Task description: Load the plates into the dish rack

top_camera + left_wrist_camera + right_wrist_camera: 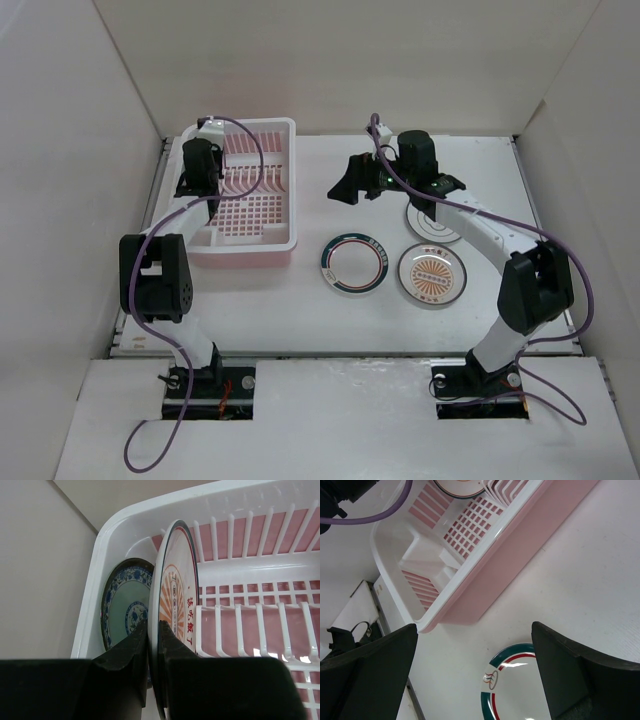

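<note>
Nearest the arm bases, lower right in the top view, a round white plate with an orange sunburst centre (431, 275) lies flat on the white table (330, 320). Just left of it lies a round white plate with a green rim (354, 264). Beyond them, a grey-rimmed white plate (432, 225) sits partly under the right arm. The right gripper (474, 630) hangs over the table between these plates and the rack, its fingers spread wide and holding nothing.

Farther back, upper left in the top view, is the pale pink plastic dish rack with a white rim (292, 180); its long axis runs top to bottom of the frame. The left gripper (152, 630) reaches into its far end, its fingers pinched narrowly on the rim of a second orange sunburst plate (177, 590). That plate stands on edge, nearly upright, set along the rack's length. Its patterned face looks toward the divider ribs at frame right, and its back faces a pale teal, blue-patterned plate (125, 605) that leans near the side wall.

The step in hand looks like seating this second plate. Its lower edge is hidden behind the fingers, so I cannot tell whether it is seated. The next move probably calls for opening the fingers gently and lifting straight out without tipping either standing plate.
</note>
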Action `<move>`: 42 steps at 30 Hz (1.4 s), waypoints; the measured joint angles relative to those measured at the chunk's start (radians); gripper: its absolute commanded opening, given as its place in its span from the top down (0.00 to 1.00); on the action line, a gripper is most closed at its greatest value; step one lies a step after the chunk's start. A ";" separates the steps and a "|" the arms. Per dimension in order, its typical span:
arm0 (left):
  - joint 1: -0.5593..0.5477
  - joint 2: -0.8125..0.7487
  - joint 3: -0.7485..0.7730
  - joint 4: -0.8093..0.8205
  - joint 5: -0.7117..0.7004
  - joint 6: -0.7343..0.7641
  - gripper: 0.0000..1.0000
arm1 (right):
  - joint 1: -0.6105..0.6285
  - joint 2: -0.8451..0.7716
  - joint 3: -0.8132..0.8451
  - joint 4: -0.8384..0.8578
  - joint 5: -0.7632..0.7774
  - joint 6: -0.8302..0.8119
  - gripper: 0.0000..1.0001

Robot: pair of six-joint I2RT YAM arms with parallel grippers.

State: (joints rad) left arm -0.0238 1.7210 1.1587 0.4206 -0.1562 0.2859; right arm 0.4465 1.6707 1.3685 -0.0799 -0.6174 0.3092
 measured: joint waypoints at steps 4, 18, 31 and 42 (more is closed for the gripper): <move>0.000 0.000 0.002 -0.006 -0.002 -0.005 0.92 | 0.000 -0.001 0.000 0.000 0.000 0.000 0.00; 0.000 0.000 0.002 -0.059 -0.015 -0.018 0.50 | 0.000 -0.001 0.000 0.000 -0.001 0.000 0.00; -0.020 -0.040 0.132 -0.178 0.003 -0.065 0.00 | 0.000 -0.002 0.000 -0.003 -0.001 -0.005 0.00; -0.165 -0.197 0.355 -0.404 0.069 -0.257 0.00 | -0.027 -0.049 -0.063 -0.024 0.173 -0.037 0.00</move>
State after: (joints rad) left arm -0.1890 1.5242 1.5135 0.0162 -0.0875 0.0288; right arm 0.4194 1.6218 1.3056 -0.1036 -0.4446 0.2718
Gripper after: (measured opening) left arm 0.997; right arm 0.999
